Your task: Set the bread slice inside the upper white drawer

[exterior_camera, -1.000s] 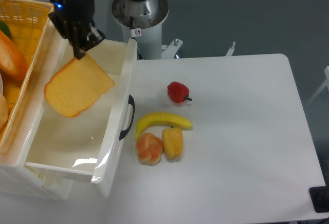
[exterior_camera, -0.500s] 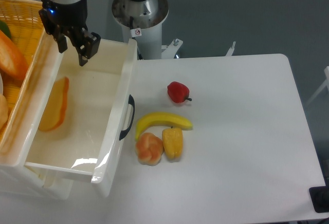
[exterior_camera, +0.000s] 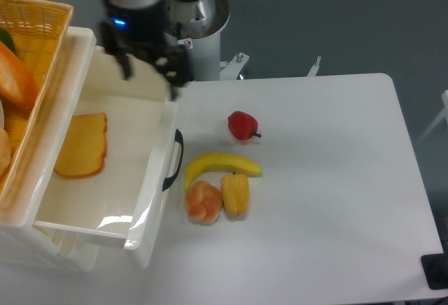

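Bread slice (exterior_camera: 82,154) lies flat inside the upper white drawer (exterior_camera: 156,186), against its left wall, left-centre of frame. Gripper (exterior_camera: 149,74) hangs above the drawer's rear right corner, fingers apart, holding nothing. Drawer floor right of the slice is bare. Banana (exterior_camera: 220,165) and red pepper sit on table (exterior_camera: 329,193), right of the handle.

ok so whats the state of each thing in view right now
bread slice: lying flat inside the drawer, not held
upper white drawer: pulled open
gripper: open, empty, above the drawer's back edge
yellow basket: holds food, partly out of frame
banana: lying on the table
red pepper: on the table, apart from the banana
round bun: on the table, against the yellow piece
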Available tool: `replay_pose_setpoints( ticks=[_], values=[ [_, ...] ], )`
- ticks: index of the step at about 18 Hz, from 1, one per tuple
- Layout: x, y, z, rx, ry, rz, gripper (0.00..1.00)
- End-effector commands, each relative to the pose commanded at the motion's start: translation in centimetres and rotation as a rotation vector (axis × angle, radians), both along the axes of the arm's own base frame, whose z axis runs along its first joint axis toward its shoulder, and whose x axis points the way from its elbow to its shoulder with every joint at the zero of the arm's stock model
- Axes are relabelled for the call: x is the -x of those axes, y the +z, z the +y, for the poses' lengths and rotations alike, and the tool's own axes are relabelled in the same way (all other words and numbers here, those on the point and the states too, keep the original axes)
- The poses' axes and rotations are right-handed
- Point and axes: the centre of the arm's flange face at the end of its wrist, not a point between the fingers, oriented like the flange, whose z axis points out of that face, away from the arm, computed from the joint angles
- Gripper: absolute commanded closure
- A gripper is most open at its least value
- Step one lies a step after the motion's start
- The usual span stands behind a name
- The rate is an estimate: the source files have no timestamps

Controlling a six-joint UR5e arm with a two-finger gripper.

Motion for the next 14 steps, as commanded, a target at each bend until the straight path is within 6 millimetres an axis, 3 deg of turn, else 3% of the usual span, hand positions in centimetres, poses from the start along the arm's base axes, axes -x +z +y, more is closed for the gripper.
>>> replay_pose_setpoints(
  ticks=[3, 7, 9, 11, 14],
  values=[
    [6.7, -3.7, -2.2, 0.038, 0.015, -0.036, 0.0],
    [15.4, -12.3, -2.4, 0.073, -0.054, -0.038, 0.0],
    [19.1, -15.8, -3.9, 0.117, -0.114, -0.024, 0.0],
    [21.6, -17.9, -5.6, 0.144, -0.213, -0.034, 0.0],
    [23.2, -20.8, -6.3, 0.163, -0.245, -0.067, 0.0]
  ],
)
